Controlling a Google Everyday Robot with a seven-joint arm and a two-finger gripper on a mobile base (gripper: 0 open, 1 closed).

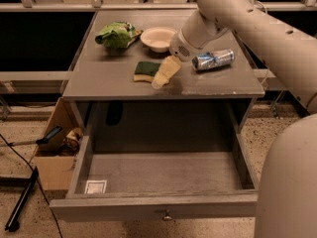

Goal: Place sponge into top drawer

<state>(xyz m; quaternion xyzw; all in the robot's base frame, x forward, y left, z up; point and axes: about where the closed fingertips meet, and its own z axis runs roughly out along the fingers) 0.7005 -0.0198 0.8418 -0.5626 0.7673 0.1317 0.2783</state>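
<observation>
The sponge [146,71] lay flat on the table [223,86], green face up with its yellow foam layer showing along the near edge, a little left of the middle of the tabletop. It was not in the top drawer [158,208], which stood pulled wide open at 6 o'clock from the sponge, below the table's front edge. A white sticker [95,186] sat in the near left corner of its floor and a small metal knob [167,215] on its flat front.

The gripper [159,81] reached down from the pale arm [257,29], which entered from 2 o'clock. Its tip rested low over the tabletop right against the sponge's 3 o'clock side. Whether the jaws were open or closed could not be told, and nothing was seen lifted in them.

At 12 o'clock from the sponge stood a white bowl [158,37], with a crumpled green snack bag [116,33] at 11 o'clock. A silver can [213,59] lay on its side at 2 o'clock, beyond the gripper. A cardboard box [52,170] sat on the floor at the drawer's 9 o'clock.
</observation>
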